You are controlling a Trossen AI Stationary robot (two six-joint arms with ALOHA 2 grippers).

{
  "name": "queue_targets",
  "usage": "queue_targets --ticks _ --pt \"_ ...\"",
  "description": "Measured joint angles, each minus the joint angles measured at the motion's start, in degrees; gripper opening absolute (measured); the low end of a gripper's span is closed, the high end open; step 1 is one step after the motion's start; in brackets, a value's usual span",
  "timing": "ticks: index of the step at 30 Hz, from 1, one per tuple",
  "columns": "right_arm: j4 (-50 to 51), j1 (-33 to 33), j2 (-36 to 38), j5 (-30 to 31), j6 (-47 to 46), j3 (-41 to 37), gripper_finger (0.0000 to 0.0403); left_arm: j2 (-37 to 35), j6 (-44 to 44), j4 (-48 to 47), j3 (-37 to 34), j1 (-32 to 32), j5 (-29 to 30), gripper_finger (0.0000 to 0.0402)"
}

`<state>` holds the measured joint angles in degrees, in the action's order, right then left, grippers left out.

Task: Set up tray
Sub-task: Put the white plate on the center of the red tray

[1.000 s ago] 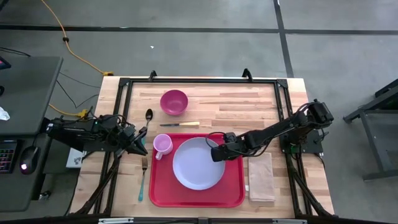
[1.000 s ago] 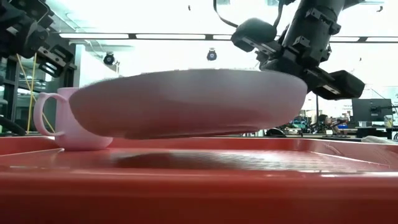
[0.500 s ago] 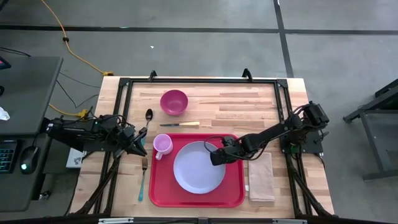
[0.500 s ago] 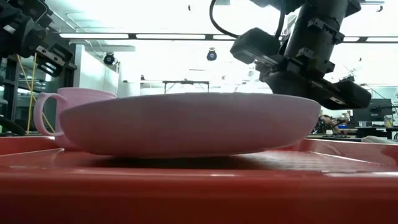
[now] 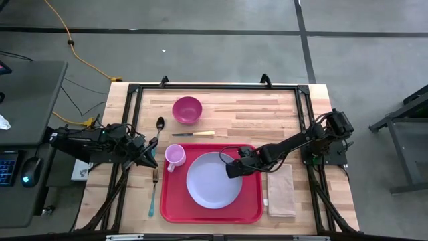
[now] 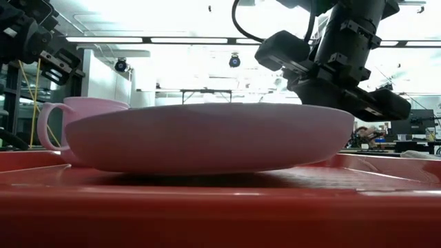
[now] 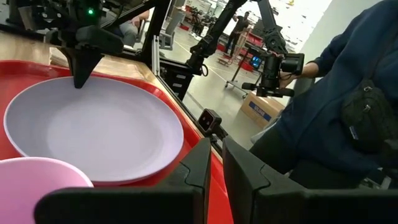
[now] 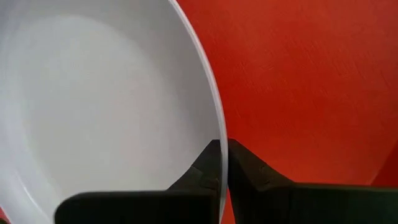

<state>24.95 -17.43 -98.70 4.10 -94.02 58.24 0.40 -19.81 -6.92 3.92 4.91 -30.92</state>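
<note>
The large flat red plastic tray [image 5: 210,213] lies on the table under the right gripper [image 5: 231,168], whose jaws are closed on the rim of the pale lilac round plate [image 5: 212,179]. The tray looks stiff, light and smooth; its low rim seems the best place to hold. Its long axis runs across the table.

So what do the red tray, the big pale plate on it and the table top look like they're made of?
The large flat red rectangular tray looks like moulded plastic: uniform colour, rounded corners, finely textured matte surface. The round pale lavender plate seems plastic or melamine, smooth with a soft sheen and thin rim, though glazed ceramic can't be ruled out. The light wooden table top shows glued plank strips with visible grain.
</note>
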Motion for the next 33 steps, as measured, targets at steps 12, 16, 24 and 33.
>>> queue_targets --ticks 12,16,24,33 --pt "-2.3 0.0 0.0 1.0 0.6 0.0 0.0019 0.0 0.0 0.0 0.0 0.0 -0.8 0.0074" --pt "-2.8 0.0 0.0 0.7 0.6 0.0 0.0033 0.0 0.0 0.0 0.0 0.0 -1.2 0.0074" --pt "-3.3 0.0 0.0 1.0 1.5 0.0 0.0056 0.0 0.0 0.0 0.0 0.0 -1.2 0.0074" --pt "-5.8 0.0 0.0 1.7 1.7 0.0 0.0051 0.0 0.0 0.0 0.0 0.0 -1.2 0.0074"
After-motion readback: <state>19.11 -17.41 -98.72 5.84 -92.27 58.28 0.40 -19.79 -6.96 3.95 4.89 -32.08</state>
